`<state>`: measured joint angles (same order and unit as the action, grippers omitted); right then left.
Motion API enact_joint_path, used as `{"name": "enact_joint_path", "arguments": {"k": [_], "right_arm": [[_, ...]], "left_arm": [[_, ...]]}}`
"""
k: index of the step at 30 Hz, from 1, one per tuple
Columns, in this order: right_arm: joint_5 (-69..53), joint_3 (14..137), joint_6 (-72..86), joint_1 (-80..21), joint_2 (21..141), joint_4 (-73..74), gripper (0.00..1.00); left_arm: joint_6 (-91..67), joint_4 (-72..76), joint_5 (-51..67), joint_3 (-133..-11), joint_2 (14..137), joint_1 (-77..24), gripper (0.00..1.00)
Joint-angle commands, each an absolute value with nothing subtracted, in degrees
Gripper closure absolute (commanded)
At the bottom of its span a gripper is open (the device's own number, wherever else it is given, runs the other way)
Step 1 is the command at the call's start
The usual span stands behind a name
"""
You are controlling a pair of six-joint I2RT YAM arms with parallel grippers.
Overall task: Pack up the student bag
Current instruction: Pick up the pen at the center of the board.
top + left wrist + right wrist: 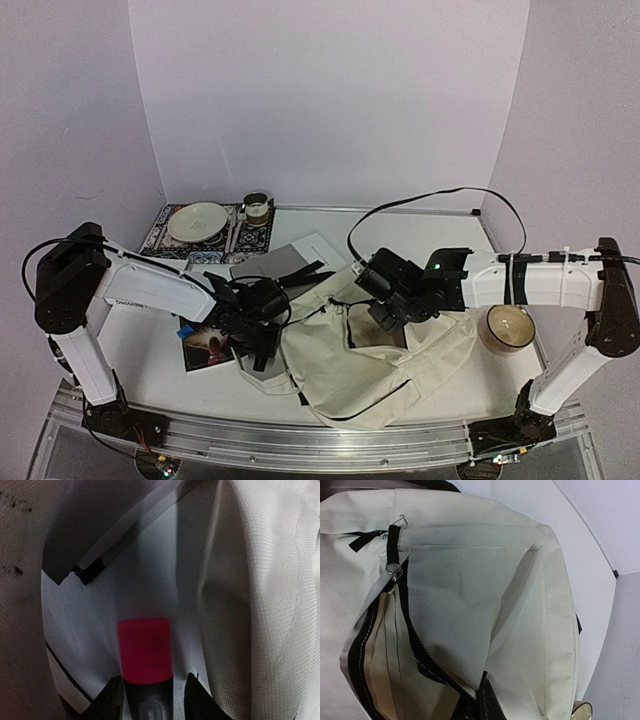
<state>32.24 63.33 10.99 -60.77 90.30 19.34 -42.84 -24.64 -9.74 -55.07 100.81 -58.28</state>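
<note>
my grippers: two, left gripper [154, 702] and right gripper [388, 318]
student bag [400, 372]: one
marker [145, 650]: one
plate [197, 221]: one
cup [257, 208]: one
bowl [508, 328]: one

The cream fabric backpack [370, 375] lies front-centre on the white worktop [420, 235], a round beige bowl to its right, a square picture card [208, 350] to its left, and a patterned mat [160, 238] bearing a pale round plate [197, 221] at back left

High rear overview, two close wrist views, student bag [380, 372] in all.
</note>
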Motion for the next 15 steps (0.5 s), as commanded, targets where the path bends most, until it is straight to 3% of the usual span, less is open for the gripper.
{"name": "enact_joint_path", "arguments": {"k": [1, 5, 15], "right_arm": [[31.7, 64.2, 11.9, -60.7, 88.4, 18.5, 1.00], [31.3, 64.2, 12.0, -60.8, 87.9, 18.2, 1.00], [28.8, 64.4, 13.2, -60.8, 88.1, 16.5, 1.00]], "left_arm": [[-42.3, -24.4, -8.1, -55.8, 103.8, -57.9, 0.64], [-42.6, -24.4, -8.0, -55.7, 101.0, -57.9, 0.79], [-43.4, -24.7, -8.5, -55.7, 85.5, -57.9, 0.86]]}}
